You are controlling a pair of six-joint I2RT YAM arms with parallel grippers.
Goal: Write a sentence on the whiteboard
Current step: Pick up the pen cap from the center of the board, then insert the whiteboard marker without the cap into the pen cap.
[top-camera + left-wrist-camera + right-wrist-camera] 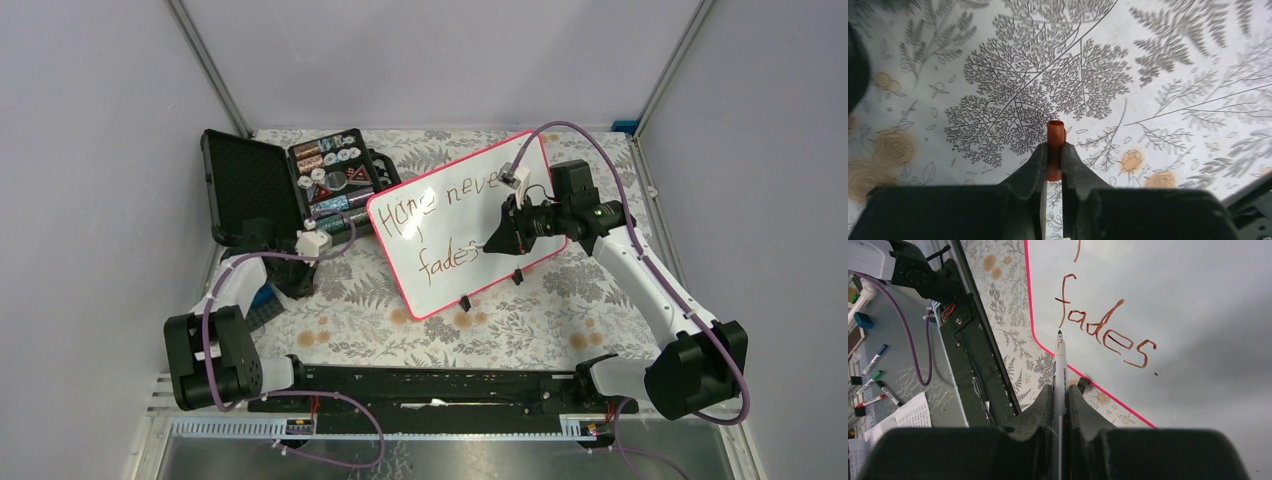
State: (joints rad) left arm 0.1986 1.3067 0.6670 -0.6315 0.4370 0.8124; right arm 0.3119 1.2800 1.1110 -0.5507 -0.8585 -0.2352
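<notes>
The whiteboard (470, 235) lies tilted on the floral tablecloth, with a pink-red rim and two black clips (464, 302) on its near edge. The sentence (440, 205) reads "Hope never fades." in two brownish lines; "fades." (1105, 337) shows in the right wrist view on the whiteboard (1173, 290). My right gripper (497, 240) (1060, 397) is shut on a white marker (1060, 365), its tip just below the "f"; I cannot tell if it touches. My left gripper (298, 282) (1055, 150) is shut on a red-brown marker cap (1056, 135) over the cloth, left of the board.
An open black case (290, 180) with small parts stands at the back left, touching the board's far left corner. A black rail (440, 385) runs along the near edge. Loose markers (873, 370) and paper (908, 415) lie beyond the table edge.
</notes>
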